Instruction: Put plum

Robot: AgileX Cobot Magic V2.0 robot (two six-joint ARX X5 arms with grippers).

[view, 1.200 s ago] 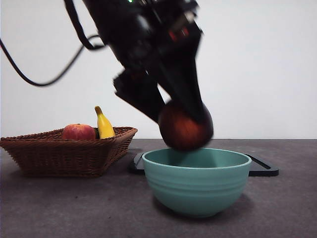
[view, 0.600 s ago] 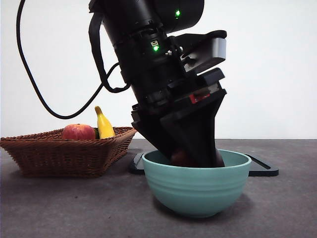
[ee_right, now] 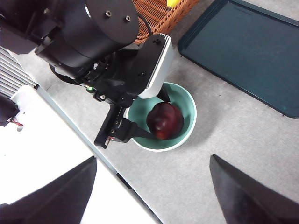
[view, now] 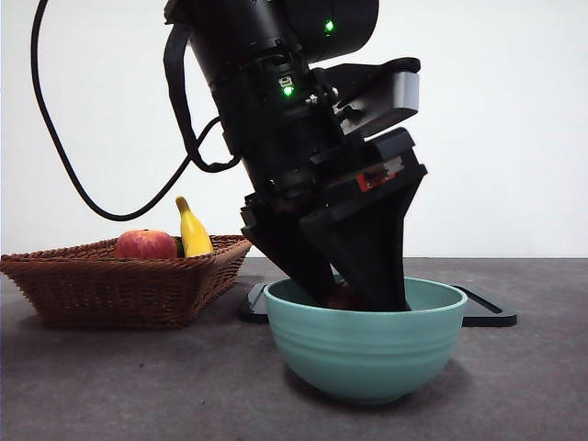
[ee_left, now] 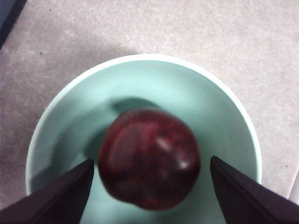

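Observation:
The dark maroon plum (ee_left: 149,140) lies inside the teal bowl (ee_left: 140,58). My left gripper (ee_left: 152,159) is lowered into the bowl, open, with a jaw on each side of the plum and a small gap to it. In the front view the left gripper (view: 358,294) reaches down past the bowl (view: 367,354) rim, and only a sliver of the plum (view: 343,299) shows between the jaws. My right gripper (ee_right: 153,157) hangs high above, open and holding nothing, looking down on the plum (ee_right: 164,120) in the bowl (ee_right: 190,122).
A wicker basket (view: 119,280) stands left of the bowl, holding a red-orange fruit (view: 145,244) and a yellow banana (view: 193,231). A dark flat tray (view: 487,314) lies behind the bowl. The left arm's body (view: 276,101) towers over the bowl.
The left gripper came down with the plum from above the rim into the bowl. Its jaws have since spread slightly off the plum, which now rests low in the bowl.

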